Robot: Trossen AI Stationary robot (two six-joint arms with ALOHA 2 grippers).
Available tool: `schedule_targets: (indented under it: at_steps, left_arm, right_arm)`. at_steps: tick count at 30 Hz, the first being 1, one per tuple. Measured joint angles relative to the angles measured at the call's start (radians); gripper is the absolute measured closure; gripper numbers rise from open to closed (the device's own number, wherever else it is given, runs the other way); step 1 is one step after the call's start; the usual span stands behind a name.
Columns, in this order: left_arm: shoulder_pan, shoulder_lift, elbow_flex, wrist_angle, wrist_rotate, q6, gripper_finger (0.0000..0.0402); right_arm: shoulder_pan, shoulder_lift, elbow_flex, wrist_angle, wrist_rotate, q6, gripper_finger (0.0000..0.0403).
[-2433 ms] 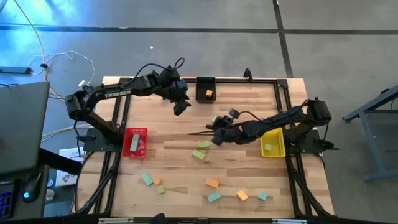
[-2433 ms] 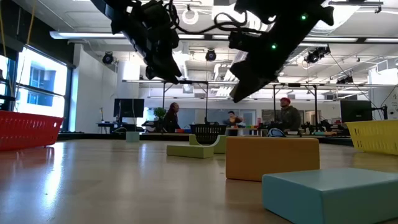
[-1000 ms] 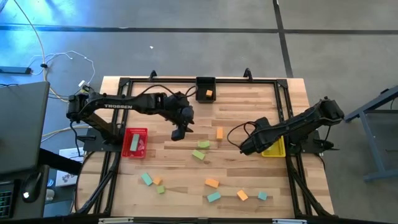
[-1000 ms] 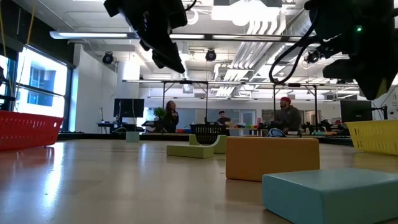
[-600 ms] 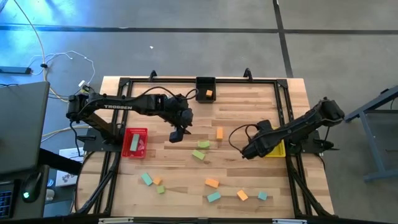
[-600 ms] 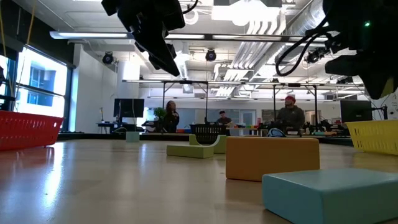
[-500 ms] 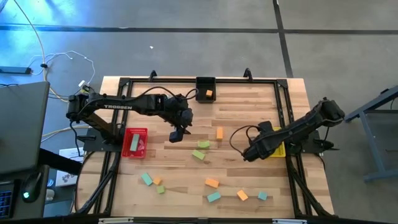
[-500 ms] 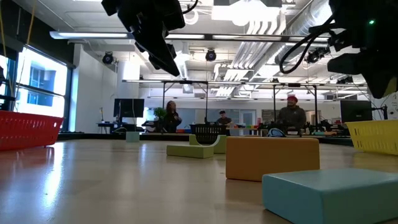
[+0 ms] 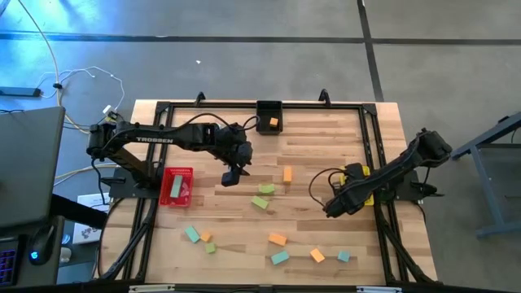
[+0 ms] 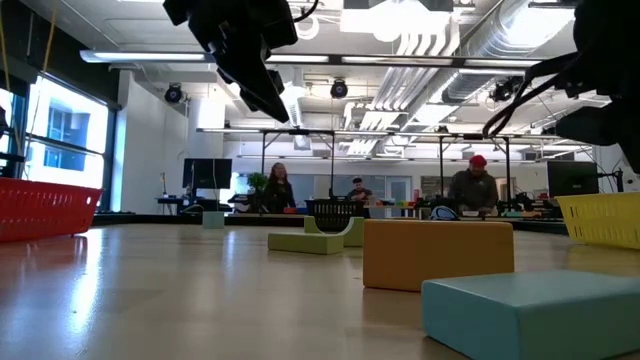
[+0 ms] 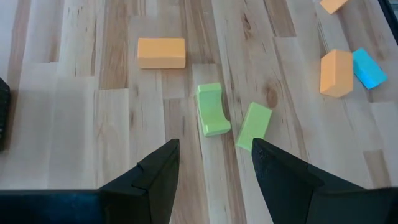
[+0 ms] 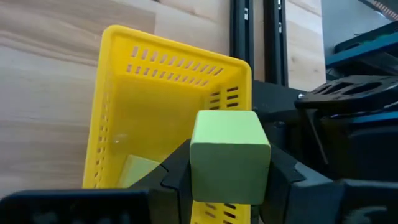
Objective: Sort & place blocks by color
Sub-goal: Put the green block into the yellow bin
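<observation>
I've swung my right gripper (image 12: 229,186) back from mid-table; it's clamped on a yellow-green block (image 12: 229,164), with the yellow bin (image 12: 124,112) just ahead, ready for a drop. My left gripper (image 11: 214,180) hovers empty, fingers spread, over two green blocks (image 11: 211,116).

The whole table (image 9: 244,228) is seen from straight above in the high view. In the low view, the table is seen from top height, close to its front edge, and the room behind is faced. Two yellow-green blocks (image 11: 230,118) near the table's middle are seen from close above in the left wrist view; they are shared with the high and low views. The yellow bin (image 12: 155,112) at the right edge is seen very close in the right wrist view, and it is shared with the high and low views.
</observation>
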Motion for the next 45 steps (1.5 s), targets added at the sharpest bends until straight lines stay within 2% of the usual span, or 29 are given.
schedule_targets:
  at_steps: [8, 14, 19, 27, 45]
  left_arm:
    - [0.000, 0.000, 0.000, 0.007, 0.000, 0.001, 0.0213]
    - [0.000, 0.000, 0.000, 0.007, 0.000, 0.001, 0.0213]
    - [0.000, 0.000, 0.000, 0.007, 0.000, 0.001, 0.0213]
    - [0.000, 0.000, 0.000, 0.007, 0.000, 0.001, 0.0213]
    - [0.000, 0.000, 0.000, 0.003, 0.000, 0.001, 0.0213]
  right_arm:
    - [-0.002, -0.136, -0.069, 0.044, 0.001, 0.013, 0.0298]
    - [-0.003, -0.279, -0.145, 0.177, 0.030, 0.018, 0.0298]
    - [-0.004, -0.298, -0.131, 0.163, 0.034, 0.019, 0.0298]
    - [-0.019, -0.298, -0.131, 0.185, -0.048, 0.026, 0.0278]
    - [-0.021, -0.297, -0.131, 0.214, -0.010, -0.008, 0.0270]
